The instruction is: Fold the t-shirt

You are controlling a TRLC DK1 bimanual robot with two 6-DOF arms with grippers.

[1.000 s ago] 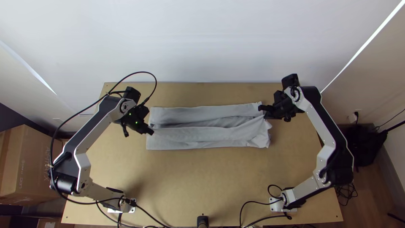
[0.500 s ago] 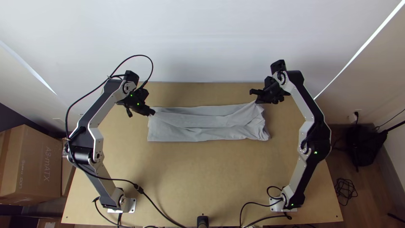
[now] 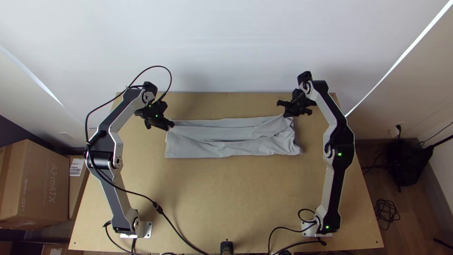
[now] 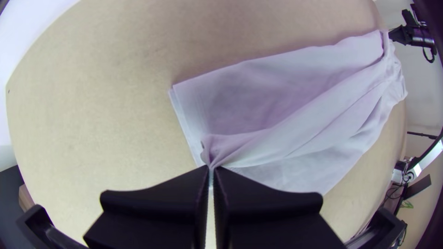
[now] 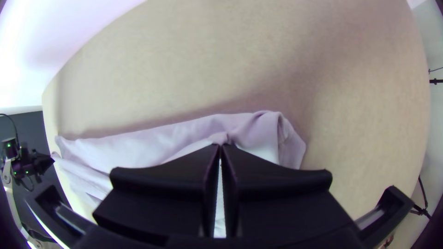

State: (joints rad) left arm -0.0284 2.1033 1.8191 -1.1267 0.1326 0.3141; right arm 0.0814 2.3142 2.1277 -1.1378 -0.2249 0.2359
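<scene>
Since the first frame, you've brought both claws toward the surface's (image 3: pixel 226 203) far edge, drawing the grey t-shirt's (image 3: pixel 212 148) upper layer with them. The left claw (image 3: pixel 170 126) and right claw (image 3: pixel 285 114) are closed on it, pinching opposite ends. It lies as a long, rumpled strip across the surface. Your claws' fingers hide the pinched cloth; you can't tell how many layers they grip.

The t-shirt (image 3: pixel 203 150) now forms a narrower strip.
</scene>
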